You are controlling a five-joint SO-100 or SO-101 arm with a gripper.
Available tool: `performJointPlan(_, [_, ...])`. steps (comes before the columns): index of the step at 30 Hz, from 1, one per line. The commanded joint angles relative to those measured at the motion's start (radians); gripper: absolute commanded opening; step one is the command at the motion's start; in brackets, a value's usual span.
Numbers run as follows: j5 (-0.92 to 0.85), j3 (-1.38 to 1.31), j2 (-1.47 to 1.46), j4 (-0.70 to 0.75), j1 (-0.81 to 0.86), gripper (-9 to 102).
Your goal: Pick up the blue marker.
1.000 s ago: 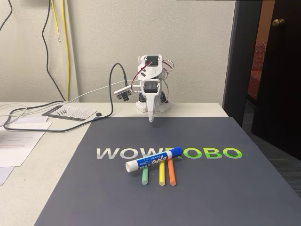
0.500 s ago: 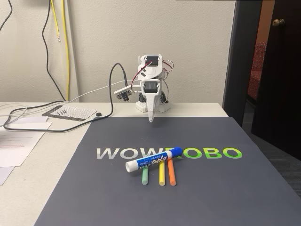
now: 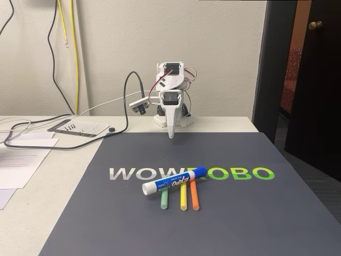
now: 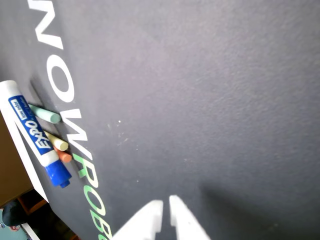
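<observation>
The blue marker [image 3: 174,181] lies on the dark mat, slanted, blue cap up to the right, resting across the tops of three thin sticks. In the wrist view the blue marker [image 4: 34,133] sits at the left edge with its EXPO label showing. My white gripper [image 3: 171,134] hangs point-down at the mat's far edge, well behind the marker. Its two tips [image 4: 165,206] stand nearly together at the bottom of the wrist view, shut, with nothing between them.
Green [image 3: 164,199], yellow [image 3: 183,197] and orange [image 3: 194,196] sticks lie side by side under the marker. The dark mat [image 3: 240,213] carries WOWROBO lettering. Papers and black cables [image 3: 32,140] lie on the left of the table. A dark door [image 3: 314,80] stands at the right.
</observation>
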Motion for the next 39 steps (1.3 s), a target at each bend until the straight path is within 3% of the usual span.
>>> performJointPlan(1, [0.003,-0.005,0.057,-0.012,0.005,0])
performJointPlan(39, [-0.043,-0.081,0.018,-0.031,-0.002,0])
